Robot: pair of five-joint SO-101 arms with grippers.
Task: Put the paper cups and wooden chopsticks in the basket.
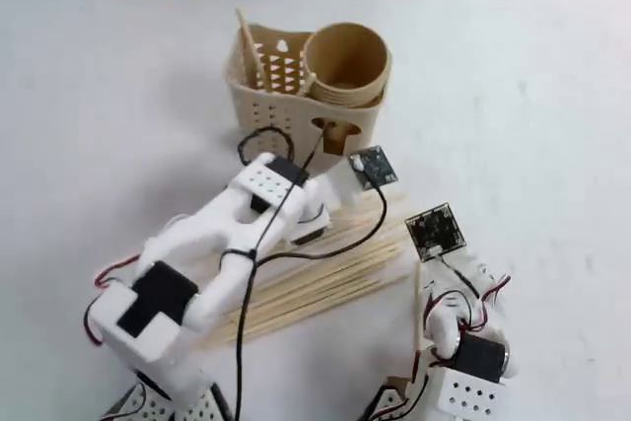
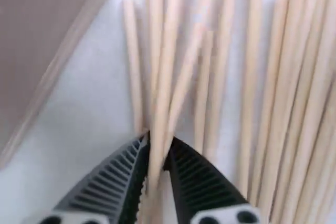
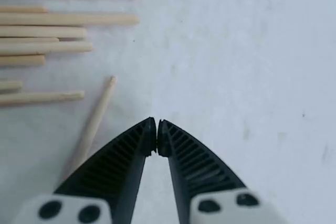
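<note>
left gripper: clenched on at least two crossing chopsticks, taken near one end, at the edge of the pile on the arms' side of the basket. judgement: the sticks are light, stiff and smooth, so they may pivot or slip between the ribbed pads; a hold nearer their middle would carry them steadier, and only modest force is needed.

wooden chopsticks: a loose pile of pale, plain, slender sticks, roughly parallel and partly overlapping, flat on the white table in front of the basket, near its front wall but apart from it. judgement: neighbours are likely to be dragged along when one is lifted.

basket: cream plastic with perforated walls. an upright chopstick leans in its left part. paper cups, tan and nested in a stack, stand mouth up in its right part. judgement: cups are thin and crush easily, but need no further handling.

right gripper: pinched closed with nothing between the tips, low over bare table, further from the basket than the pile. a stray chopstick lies just beside it, untouched.
</note>
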